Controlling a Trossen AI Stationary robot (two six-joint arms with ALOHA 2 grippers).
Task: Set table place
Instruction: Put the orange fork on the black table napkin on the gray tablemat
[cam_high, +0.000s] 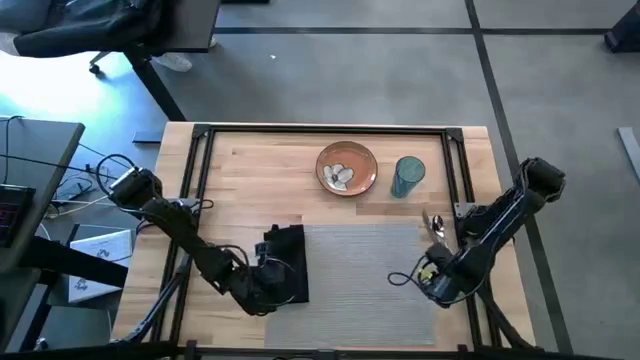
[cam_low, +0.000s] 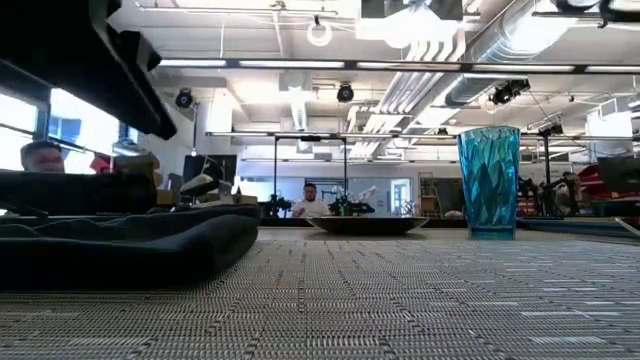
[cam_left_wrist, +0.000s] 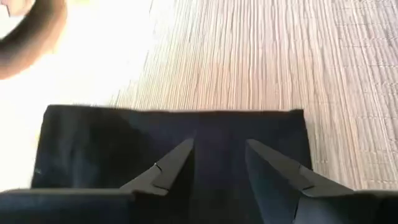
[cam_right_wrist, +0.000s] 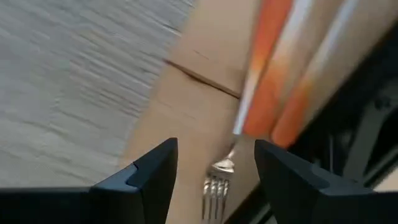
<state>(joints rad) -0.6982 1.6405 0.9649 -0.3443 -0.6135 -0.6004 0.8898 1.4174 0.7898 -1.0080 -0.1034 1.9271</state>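
The fork (cam_right_wrist: 217, 183) is seen just ahead of the right tool (cam_right_wrist: 214, 163), between its spread, empty fingers; its handle apparently runs straight away.

A blue faceted glass tumbler (cam_high: 408, 176) stands upright on the far part of the wooden top (in the low view it is the tallest thing on the surface). A black office chair (cam_high: 90, 25) sits on the smooth grey floor (cam_high: 400, 80) beyond the far left corner. To the left, a grey desk (cam_high: 30, 150) carries tangled cables (cam_high: 100, 170) and some papers (cam_high: 95, 260). Level across the room, an open ceiling with pipes and ducts (cam_low: 440, 50) runs overhead, lit by strip lights. A person (cam_low: 310, 203) sits far back in the middle, and another person (cam_low: 42, 156) shows at the left edge.
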